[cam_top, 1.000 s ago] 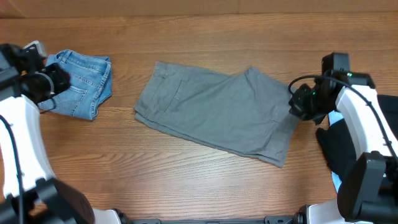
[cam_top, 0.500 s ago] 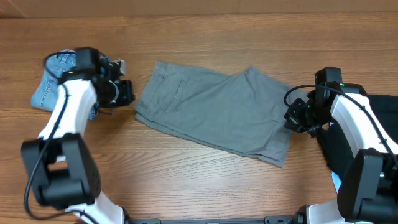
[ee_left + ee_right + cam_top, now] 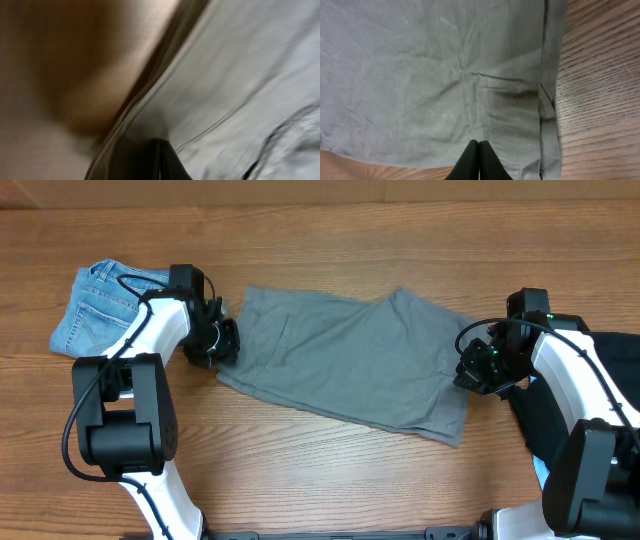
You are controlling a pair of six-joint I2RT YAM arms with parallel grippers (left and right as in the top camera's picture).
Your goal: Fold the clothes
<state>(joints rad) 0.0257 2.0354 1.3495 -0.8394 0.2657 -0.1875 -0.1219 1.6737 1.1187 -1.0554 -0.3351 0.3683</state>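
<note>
Grey shorts (image 3: 340,360) lie unfolded; I see left end effector (image 3: 218,340) and right end effector (image 3: 472,368) pinched together at opposite ends.

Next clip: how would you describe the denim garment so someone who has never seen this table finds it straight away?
Start at the wooden table and the grey shorts spread across its middle. Go past them to the robot's left: the folded denim garment lies there. It is the only faded-blue piece with stitched seams, and smaller than the shorts.
</note>
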